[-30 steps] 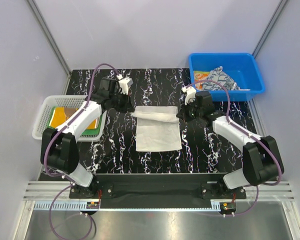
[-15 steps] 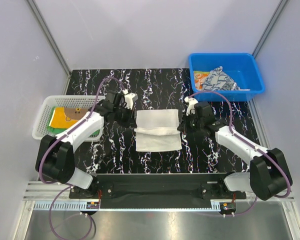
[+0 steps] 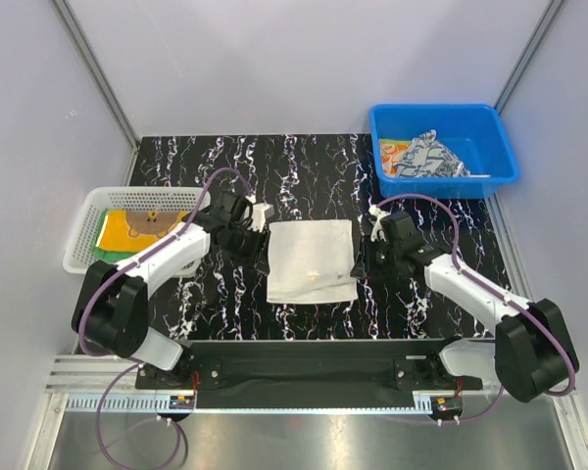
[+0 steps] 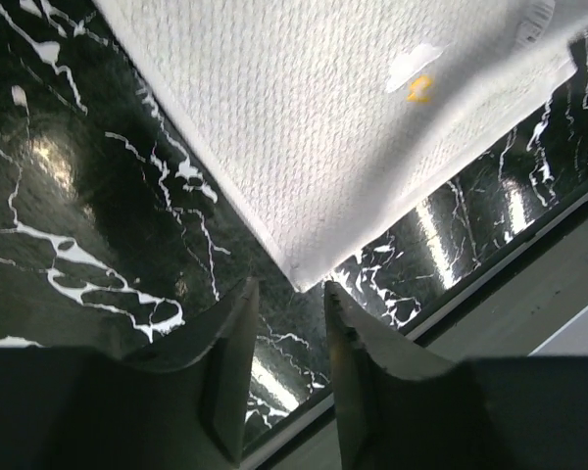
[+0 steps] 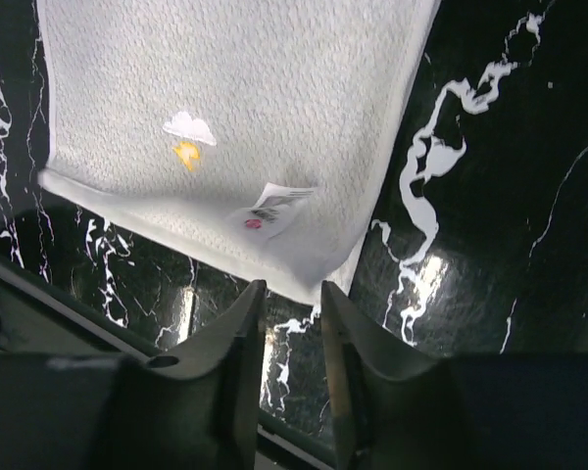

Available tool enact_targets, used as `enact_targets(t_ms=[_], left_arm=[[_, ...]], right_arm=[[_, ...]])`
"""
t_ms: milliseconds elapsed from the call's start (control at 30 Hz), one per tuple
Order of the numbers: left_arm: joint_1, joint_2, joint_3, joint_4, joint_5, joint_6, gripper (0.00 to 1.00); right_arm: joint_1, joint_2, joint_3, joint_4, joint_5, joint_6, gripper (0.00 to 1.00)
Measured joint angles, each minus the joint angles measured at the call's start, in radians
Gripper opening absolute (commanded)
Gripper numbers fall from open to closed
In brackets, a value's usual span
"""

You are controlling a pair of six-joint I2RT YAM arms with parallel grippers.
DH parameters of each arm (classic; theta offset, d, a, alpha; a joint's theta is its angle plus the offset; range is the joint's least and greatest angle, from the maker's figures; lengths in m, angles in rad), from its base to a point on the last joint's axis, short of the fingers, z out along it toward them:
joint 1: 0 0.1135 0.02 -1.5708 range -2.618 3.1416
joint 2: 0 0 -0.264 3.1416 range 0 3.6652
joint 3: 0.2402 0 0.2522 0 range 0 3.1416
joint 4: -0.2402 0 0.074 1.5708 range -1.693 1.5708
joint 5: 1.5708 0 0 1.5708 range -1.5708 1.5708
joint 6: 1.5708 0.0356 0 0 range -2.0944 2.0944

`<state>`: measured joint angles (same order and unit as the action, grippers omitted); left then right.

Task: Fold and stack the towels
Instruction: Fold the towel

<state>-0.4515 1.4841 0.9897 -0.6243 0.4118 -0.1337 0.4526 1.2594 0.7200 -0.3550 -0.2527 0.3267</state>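
A white towel (image 3: 312,260) lay folded flat at the middle of the counter (image 3: 304,166), a soft rectangle with a nubbly, waffle-like weave and a narrow hemmed border. A small stitched mark, white over orange, showed on its upper layer, and the right wrist view caught a little printed label (image 5: 274,204) near the near right corner. The counter itself was glossy black stone-look with white veins, reflecting the lights.

The left pincer (image 4: 282,328) sat low just beside the towel's near left corner, its two dark fingers (image 4: 230,362) a narrow gap apart with nothing between them; the corner lay just beyond their tips. The right pincer (image 5: 292,313) mirrored it at the near right corner, partly open and holding nothing, with the cloth's corner at the mouth of the gap.

At the left edge stood a white slotted basket (image 3: 83,220) holding an orange-yellow bear towel (image 3: 137,227) laid on a green towel (image 3: 103,250). At the far right corner a smooth blue bin (image 3: 490,147) held a crumpled navy-and-white towel (image 3: 426,157) and another cloth (image 3: 394,149) with orange on it.

Bare counter ran along the far side and between towel and basket. The towel's near edge lay close to the counter's front lip.
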Motion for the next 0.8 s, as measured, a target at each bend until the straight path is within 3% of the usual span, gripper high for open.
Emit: enact_targets(t_ms=[100, 300, 800], left_arm=[[0.000, -0.008, -0.004, -0.022, -0.010, -0.009, 0.43], [-0.002, -0.072, -0.083, 0.047, -0.015, -0.132, 0.41], [-0.095, 0.003, -0.173, 0.172, -0.139, -0.308, 0.30]], right_arm=[[0.000, -0.044, -0.021, -0.031, -0.007, 0.035, 0.43], [0.000, -0.126, -0.024, -0.055, 0.008, 0.121, 0.39], [0.000, 0.098, -0.049, 0.020, 0.035, 0.228, 0.33]])
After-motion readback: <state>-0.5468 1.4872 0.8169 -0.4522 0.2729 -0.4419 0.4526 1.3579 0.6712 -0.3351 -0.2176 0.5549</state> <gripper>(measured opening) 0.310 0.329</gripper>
